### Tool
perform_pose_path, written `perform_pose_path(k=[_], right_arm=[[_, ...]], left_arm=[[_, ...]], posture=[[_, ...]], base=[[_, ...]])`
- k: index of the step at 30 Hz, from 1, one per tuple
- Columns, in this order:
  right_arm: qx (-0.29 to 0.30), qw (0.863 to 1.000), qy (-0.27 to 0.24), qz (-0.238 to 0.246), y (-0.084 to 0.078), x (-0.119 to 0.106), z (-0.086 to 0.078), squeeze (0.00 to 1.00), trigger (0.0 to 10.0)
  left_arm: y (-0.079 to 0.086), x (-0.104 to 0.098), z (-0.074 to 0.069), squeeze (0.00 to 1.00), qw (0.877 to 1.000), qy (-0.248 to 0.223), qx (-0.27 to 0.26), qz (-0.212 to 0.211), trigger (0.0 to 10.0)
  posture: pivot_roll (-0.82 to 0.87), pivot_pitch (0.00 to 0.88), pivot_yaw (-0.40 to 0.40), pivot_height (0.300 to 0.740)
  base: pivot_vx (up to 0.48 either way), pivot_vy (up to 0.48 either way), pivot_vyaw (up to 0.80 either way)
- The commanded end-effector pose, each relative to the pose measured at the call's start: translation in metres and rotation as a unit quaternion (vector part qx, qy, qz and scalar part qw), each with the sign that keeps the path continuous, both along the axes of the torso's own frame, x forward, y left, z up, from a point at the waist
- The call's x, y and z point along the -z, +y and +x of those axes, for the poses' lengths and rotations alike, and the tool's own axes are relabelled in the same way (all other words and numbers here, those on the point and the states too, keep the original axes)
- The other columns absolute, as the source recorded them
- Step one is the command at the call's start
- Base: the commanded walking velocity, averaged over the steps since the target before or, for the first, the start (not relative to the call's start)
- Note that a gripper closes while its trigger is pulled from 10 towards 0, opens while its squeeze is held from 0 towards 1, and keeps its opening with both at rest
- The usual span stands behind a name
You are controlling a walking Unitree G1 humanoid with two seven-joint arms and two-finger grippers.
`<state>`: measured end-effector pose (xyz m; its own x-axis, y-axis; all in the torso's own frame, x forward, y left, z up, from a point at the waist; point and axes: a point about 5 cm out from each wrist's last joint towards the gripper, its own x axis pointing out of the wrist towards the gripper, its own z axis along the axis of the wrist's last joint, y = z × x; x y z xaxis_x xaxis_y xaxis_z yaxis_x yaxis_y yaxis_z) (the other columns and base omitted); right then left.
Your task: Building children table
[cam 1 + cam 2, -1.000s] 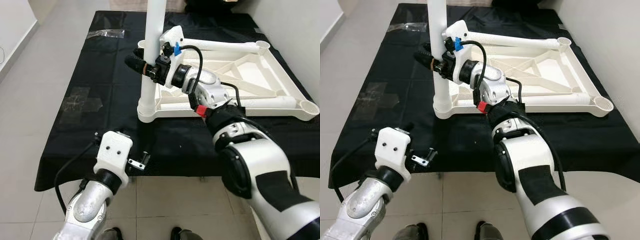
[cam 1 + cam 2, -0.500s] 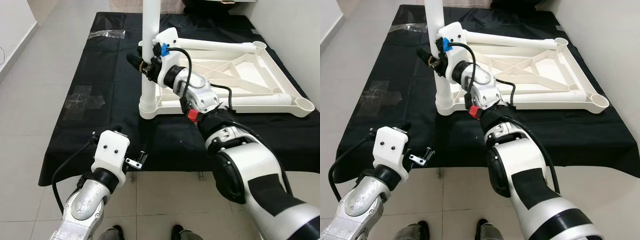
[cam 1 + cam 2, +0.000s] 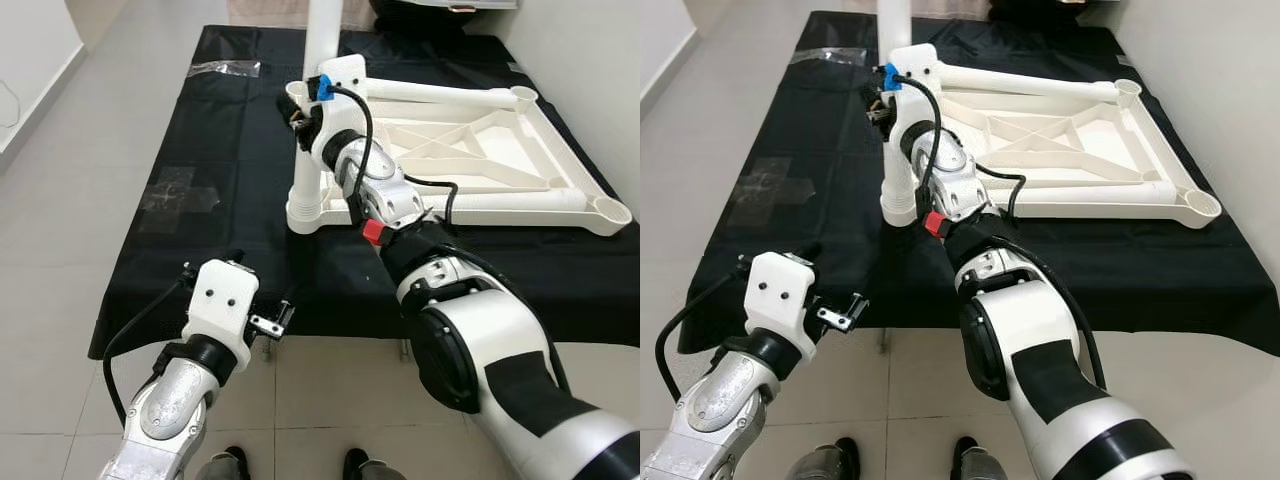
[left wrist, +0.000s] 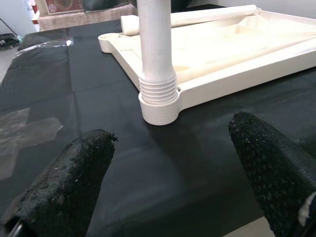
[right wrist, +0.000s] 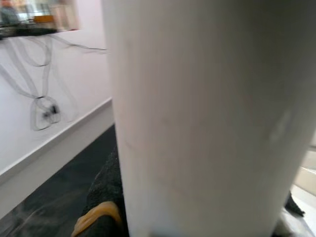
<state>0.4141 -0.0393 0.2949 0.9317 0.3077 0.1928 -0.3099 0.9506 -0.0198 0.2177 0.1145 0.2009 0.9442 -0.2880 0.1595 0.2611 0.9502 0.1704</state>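
We see a white plastic table frame [image 3: 470, 160] lying upside down on a black cloth [image 3: 215, 140] that covers a table, with pale floor tiles [image 3: 60, 250] around it. One white table leg [image 3: 312, 120] stands upright in the frame's near-left corner socket [image 3: 305, 215], its ribbed collar seated at the socket's mouth, as the left wrist view shows. A second leg [image 3: 440, 93] lies flat along the far edge of the frame. The near-right corner socket [image 3: 611, 213] and the far-right corner socket [image 3: 524, 94] stand open.

The right arm reaches forward across the frame, and the right pincer [image 3: 303, 122] is closed around the upright leg, above the collar. In the right wrist view the leg's white shaft stands directly before the camera, with a black fingertip [image 5: 106, 192] pressed against it.

The left pincer [image 4: 173, 163] hovers low at the near edge of the cloth, its fingers spread wide and gripping nothing, pointed toward the leg's base. A patch of clear tape [image 3: 180, 190] sticks to the cloth at left, and a clear plastic bag [image 3: 225, 68] lies near the far-left edge.
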Motion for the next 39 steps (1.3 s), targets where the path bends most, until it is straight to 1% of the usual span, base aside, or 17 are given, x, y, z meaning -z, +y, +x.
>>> perform_pose_path(k=[1, 4, 8, 14, 17, 18, 21, 22, 24, 25, 26, 27, 28, 32, 33, 35, 39], right_arm=[[0.072, 0.992, 0.102, -0.001, -0.020, 0.052, 0.004, 0.00, 10.0], [0.138, 0.986, 0.098, -0.006, -0.025, 0.053, 0.004, 0.00, 10.0], [0.165, 0.982, 0.094, -0.004, -0.025, 0.053, 0.003, 0.00, 10.0], [0.178, 0.980, 0.093, 0.008, -0.024, 0.053, 0.002, 0.00, 10.0], [0.267, 0.959, 0.094, 0.003, -0.022, 0.054, -0.002, 0.00, 10.0], [0.267, 0.959, 0.094, 0.003, -0.022, 0.054, -0.002, 0.00, 10.0], [0.326, 0.941, 0.091, 0.003, -0.021, 0.051, -0.005, 0.00, 10.0], [0.351, 0.932, 0.091, 0.009, -0.021, 0.050, -0.006, 0.00, 10.0], [0.351, 0.932, 0.091, 0.009, -0.021, 0.050, -0.006, 0.00, 10.0], [0.372, 0.924, 0.089, 0.018, -0.021, 0.048, -0.008, 0.00, 10.0], [0.372, 0.924, 0.089, 0.018, -0.021, 0.048, -0.008, 0.00, 10.0], [0.403, 0.910, 0.093, 0.043, -0.018, 0.046, -0.012, 0.00, 10.0], [0.403, 0.910, 0.093, 0.043, -0.018, 0.046, -0.012, 0.00, 10.0], [0.457, 0.882, 0.103, 0.059, -0.013, 0.048, -0.018, 0.00, 10.0], [0.457, 0.882, 0.103, 0.059, -0.013, 0.048, -0.018, 0.00, 10.0], [0.473, 0.872, 0.108, 0.064, -0.010, 0.049, -0.021, 0.00, 10.0], [0.480, 0.869, 0.105, 0.057, -0.004, 0.049, -0.024, 0.00, 10.0]], left_arm=[[0.002, 0.004, 0.001, 0.00, 1.000, 0.008, 0.002, 0.006, 10.0], [0.002, 0.004, 0.002, 0.00, 1.000, 0.006, 0.003, 0.008, 10.0], [0.002, 0.004, 0.002, 0.00, 1.000, 0.006, 0.003, 0.009, 10.0], [0.002, 0.004, 0.002, 0.00, 1.000, 0.006, 0.003, 0.009, 10.0], [0.002, 0.004, 0.003, 0.00, 1.000, 0.005, 0.004, 0.011, 10.0], [0.002, 0.004, 0.003, 0.00, 1.000, 0.005, 0.004, 0.011, 10.0], [0.003, 0.004, 0.004, 0.00, 1.000, 0.003, 0.003, 0.012, 10.0], [0.004, 0.004, 0.005, 0.00, 1.000, 0.002, 0.003, 0.012, 10.0], [0.004, 0.004, 0.005, 0.00, 1.000, 0.002, 0.003, 0.012, 10.0], [0.004, 0.004, 0.005, 0.00, 1.000, 0.001, 0.002, 0.012, 10.0], [0.004, 0.004, 0.005, 0.00, 1.000, 0.001, 0.002, 0.012, 10.0], [0.004, 0.004, 0.006, 0.00, 1.000, -0.001, 0.002, 0.013, 10.0], [0.004, 0.004, 0.006, 0.00, 1.000, -0.001, 0.002, 0.013, 10.0], [0.004, 0.003, 0.007, 0.00, 1.000, -0.003, 0.000, 0.013, 10.0], [0.004, 0.003, 0.007, 0.00, 1.000, -0.003, 0.000, 0.013, 10.0], [0.004, 0.003, 0.007, 0.00, 1.000, -0.004, -0.001, 0.013, 10.0], [0.004, 0.003, 0.008, 0.00, 1.000, -0.005, -0.002, 0.014, 10.0]], posture=[[0.13, 0.267, -0.073, 0.740], [0.13, 0.266, -0.073, 0.740], [0.13, 0.265, -0.072, 0.740], [0.13, 0.265, -0.072, 0.740], [0.13, 0.259, -0.072, 0.740], [0.13, 0.259, -0.072, 0.740], [0.13, 0.254, -0.073, 0.740], [0.13, 0.253, -0.074, 0.740], [0.13, 0.253, -0.074, 0.740], [0.13, 0.251, -0.075, 0.740], [0.13, 0.251, -0.075, 0.740], [0.13, 0.250, -0.076, 0.740], [0.13, 0.250, -0.076, 0.740], [0.13, 0.253, -0.079, 0.740], [0.13, 0.253, -0.079, 0.740], [0.13, 0.256, -0.081, 0.740], [0.14, 0.257, -0.079, 0.740]], base=[[0.000, 0.000, 0.00], [0.000, 0.000, 0.00], [0.000, 0.000, 0.00], [0.000, 0.000, 0.00], [0.000, 0.000, 0.00], [0.000, 0.000, 0.00], [0.000, 0.000, 0.00], [0.000, 0.000, 0.00], [0.000, 0.000, 0.00], [0.000, 0.000, 0.00], [0.000, 0.000, 0.00], [0.000, 0.000, 0.00], [0.000, 0.000, 0.00], [0.000, 0.000, 0.00], [0.000, 0.000, 0.00], [0.000, 0.000, 0.00], [0.000, 0.000, 0.00]])
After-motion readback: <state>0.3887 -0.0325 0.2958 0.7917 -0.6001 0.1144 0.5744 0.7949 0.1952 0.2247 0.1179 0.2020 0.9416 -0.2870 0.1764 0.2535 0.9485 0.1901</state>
